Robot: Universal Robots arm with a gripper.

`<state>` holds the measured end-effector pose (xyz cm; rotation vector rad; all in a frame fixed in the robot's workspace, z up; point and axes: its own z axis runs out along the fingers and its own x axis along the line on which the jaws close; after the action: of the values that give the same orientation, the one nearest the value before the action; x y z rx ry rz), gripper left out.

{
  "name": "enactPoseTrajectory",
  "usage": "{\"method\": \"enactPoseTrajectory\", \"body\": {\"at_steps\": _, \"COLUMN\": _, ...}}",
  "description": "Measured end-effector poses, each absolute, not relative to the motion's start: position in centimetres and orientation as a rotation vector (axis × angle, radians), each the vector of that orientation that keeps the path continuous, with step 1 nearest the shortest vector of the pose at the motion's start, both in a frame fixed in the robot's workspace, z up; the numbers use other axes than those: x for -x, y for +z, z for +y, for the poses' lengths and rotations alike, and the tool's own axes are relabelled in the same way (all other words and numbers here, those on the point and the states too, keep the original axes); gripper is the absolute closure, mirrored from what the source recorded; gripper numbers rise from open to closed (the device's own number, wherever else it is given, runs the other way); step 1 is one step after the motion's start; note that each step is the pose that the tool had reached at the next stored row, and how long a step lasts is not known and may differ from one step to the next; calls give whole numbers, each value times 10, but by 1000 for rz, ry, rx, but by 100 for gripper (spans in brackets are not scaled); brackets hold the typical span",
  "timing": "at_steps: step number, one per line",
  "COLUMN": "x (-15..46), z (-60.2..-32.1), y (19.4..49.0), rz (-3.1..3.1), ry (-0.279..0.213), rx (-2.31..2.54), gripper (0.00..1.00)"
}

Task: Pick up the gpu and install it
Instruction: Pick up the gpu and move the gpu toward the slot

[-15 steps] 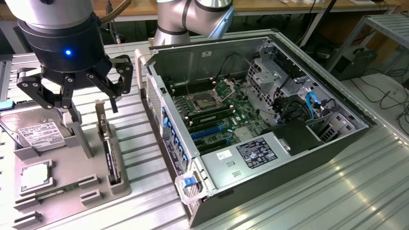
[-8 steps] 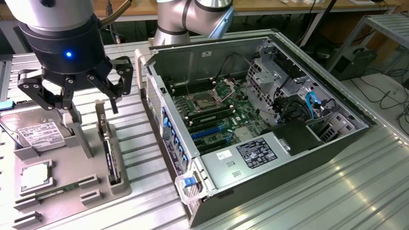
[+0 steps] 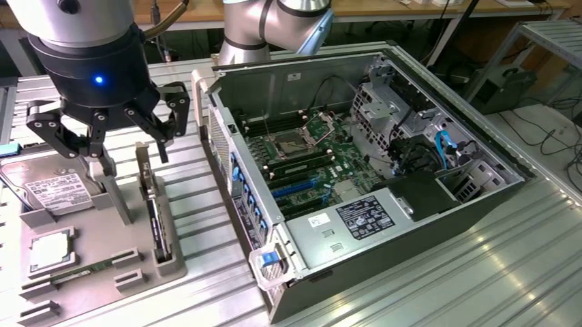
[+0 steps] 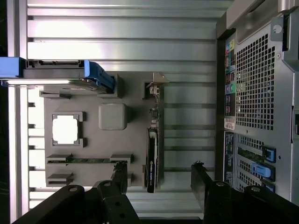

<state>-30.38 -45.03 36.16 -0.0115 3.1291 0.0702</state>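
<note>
The gpu (image 3: pixel 160 225) stands on its long edge in a slot of the grey parts tray (image 3: pixel 136 238), its silver bracket end toward the back. My gripper (image 3: pixel 116 153) hangs open above the tray, a little over the card's bracket end and not touching it. In the wrist view the gpu (image 4: pixel 153 140) runs as a thin dark strip, and one end of it lies between my spread fingertips (image 4: pixel 120 173), gripper (image 4: pixel 160 177). The open computer case (image 3: pixel 473 204) lies on its side at the exterior view's right, motherboard (image 3: pixel 300 160) exposed.
On the tray (image 4: pixel 135 154) also sit a silver hard drive (image 3: pixel 50 187), a square processor (image 3: pixel 50 248) and a narrow memory stick (image 3: pixel 82 271). The case's perforated rear panel (image 4: pixel 254 88) stands close beside the tray. Everything rests on a ribbed aluminium table (image 3: pixel 473 286).
</note>
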Motion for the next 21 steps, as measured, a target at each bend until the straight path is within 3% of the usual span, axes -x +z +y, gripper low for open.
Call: {"method": "enactPoseTrajectory", "body": {"at_steps": 21, "x": 304, "z": -451, "y": 353, "rz": 3129, "ry": 69, "rx": 19, "gripper": 34}}
